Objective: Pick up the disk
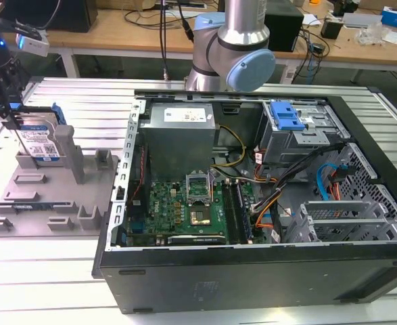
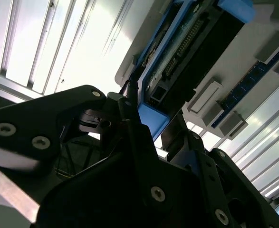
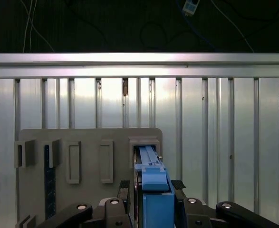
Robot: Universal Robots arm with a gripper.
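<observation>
While pinching the disk [image 3: 151, 190] low in the first wrist view, pincer [image 3: 151, 186] at one blue rail. Best lifted straight, clear of the grey holder tray [image 1: 49, 196] at the exterior view's left. Farther back, ribbed tabletop [image 3: 215, 123]. Fingertip contact hidden.

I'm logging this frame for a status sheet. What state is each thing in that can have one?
disk: standing on edge in the holder tray, between the fingers in the first wrist view.
gripper: down at the disk, one finger on either side of it; grip not confirmable.
holder tray: flat on the table, another slot holding a blue memory stick.
computer case: lying on its side, panel off, interior exposed.
</observation>
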